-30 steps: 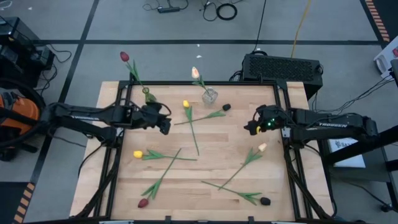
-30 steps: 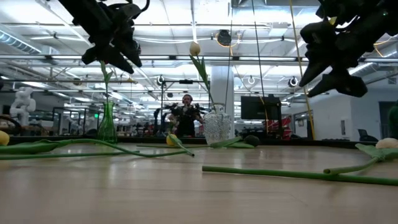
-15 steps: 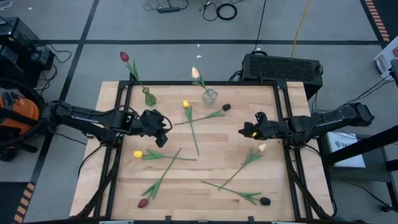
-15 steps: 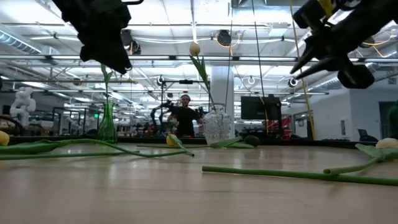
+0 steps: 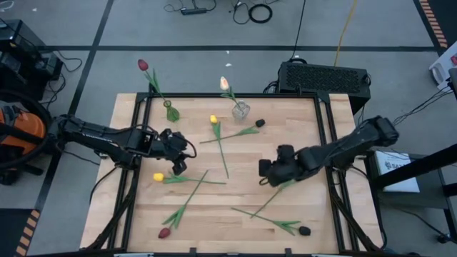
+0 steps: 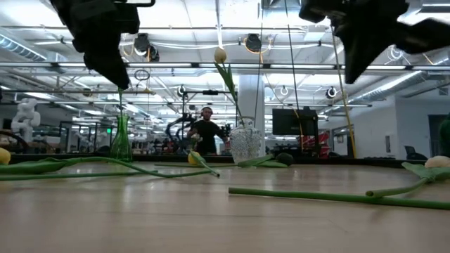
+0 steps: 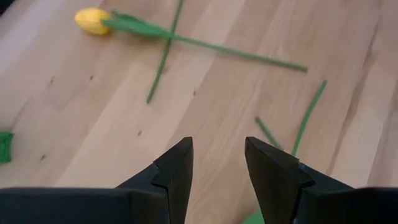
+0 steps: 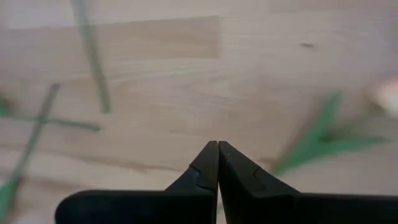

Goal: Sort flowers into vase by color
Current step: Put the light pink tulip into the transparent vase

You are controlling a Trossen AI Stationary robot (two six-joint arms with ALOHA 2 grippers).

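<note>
no readable writing; right hand point(image 8: 217, 148) shut, empty.

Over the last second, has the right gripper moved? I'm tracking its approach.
Yes. In the high view the right gripper has swung away from the table's right edge toward the middle, fingers shut and empty.

Counts, high view:
- Yellow tulips: two, on table point(image 5: 213, 119), point(image 5: 158, 176).
- Dark red tulips: two. One in green vase point(image 5: 143, 65); one on table point(image 5: 260, 123).
- Cream-peach tulips point(image 5: 224, 83): one visible, in clear vase.
- Vases: two, green point(image 5: 171, 112), clear glass point(image 5: 241, 111).
- Robot arms: two.
- Person in room behind, low view: one point(image 6: 205, 131).
</note>
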